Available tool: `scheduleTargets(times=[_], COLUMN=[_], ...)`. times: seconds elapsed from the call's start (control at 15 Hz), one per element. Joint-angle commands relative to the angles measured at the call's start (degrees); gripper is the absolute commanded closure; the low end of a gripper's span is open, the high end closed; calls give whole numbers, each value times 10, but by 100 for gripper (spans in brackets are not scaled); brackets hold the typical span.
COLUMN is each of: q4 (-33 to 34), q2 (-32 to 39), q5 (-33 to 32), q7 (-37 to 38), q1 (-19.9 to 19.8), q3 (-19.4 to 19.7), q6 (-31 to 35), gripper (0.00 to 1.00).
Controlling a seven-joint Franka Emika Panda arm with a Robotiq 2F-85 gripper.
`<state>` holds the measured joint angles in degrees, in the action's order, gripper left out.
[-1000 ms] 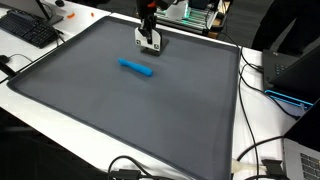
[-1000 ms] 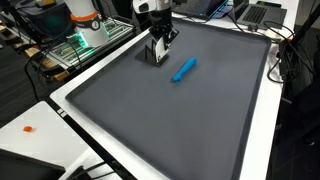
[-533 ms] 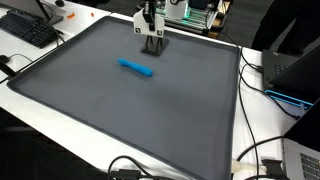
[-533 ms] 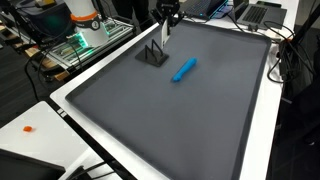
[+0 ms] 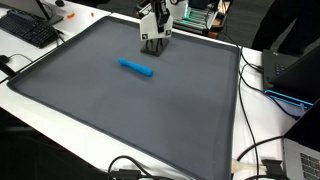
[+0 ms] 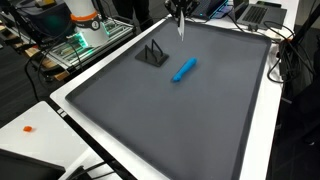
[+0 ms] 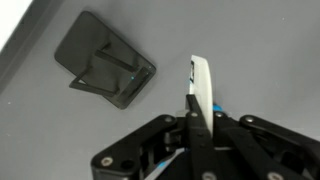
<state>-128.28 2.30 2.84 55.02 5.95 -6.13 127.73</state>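
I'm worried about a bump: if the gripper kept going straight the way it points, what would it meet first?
Likely the grey mat, struck first by the slim white object the gripper holds; the black angled stand lies off to the side. Height is unclear.

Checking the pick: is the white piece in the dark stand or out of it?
Out: the wrist view shows the white piece gripped in the tool, apart from the stand.
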Motion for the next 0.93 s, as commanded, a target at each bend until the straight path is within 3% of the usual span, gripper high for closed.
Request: scheduleTargets(times=[0.0,0.53,0.87], q4=[50,112,112], q2=[47,113,116], q5=[-11,-40,-25], q7=[-101,-293,-296], q1=[5,10,12], q3=[0,13,17], q6=[-20,-25,-18], gripper=[99,99,96])
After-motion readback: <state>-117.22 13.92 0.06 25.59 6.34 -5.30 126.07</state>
